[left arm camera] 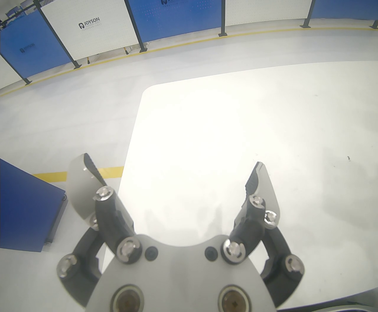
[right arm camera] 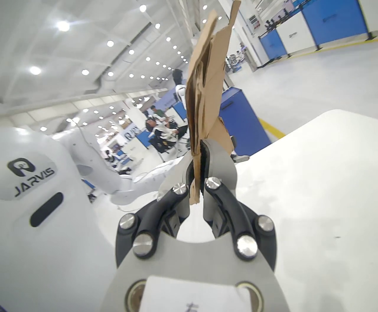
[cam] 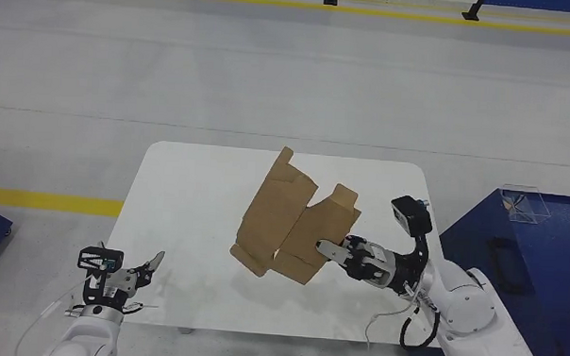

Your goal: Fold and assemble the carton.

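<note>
Fingers [right arm camera: 221, 170] of the right gripper [right arm camera: 198, 155] are shut tight on one edge of the carton [cam: 288, 221]. That carton is brown cardboard, flat and not yet made into a box, with flaps sticking out at its ends. It is held up over the middle of the tabletop [cam: 185, 208], tipped at a slant. The right gripper grips it on the side nearest the tabletop's right edge. In the right wrist view the cardboard stands up thin, edge on, between the two fingers. I cannot tell if its low corner touches the tabletop.

The left gripper [left arm camera: 172, 165] hangs over the tabletop's near left corner, well apart from the carton. Its fingers are spread wide and have nothing between them.

A blue cabinet [cam: 523, 262] stands on the floor just beside the tabletop's right edge. A small clear box [cam: 523, 201] sits on top of it.
</note>
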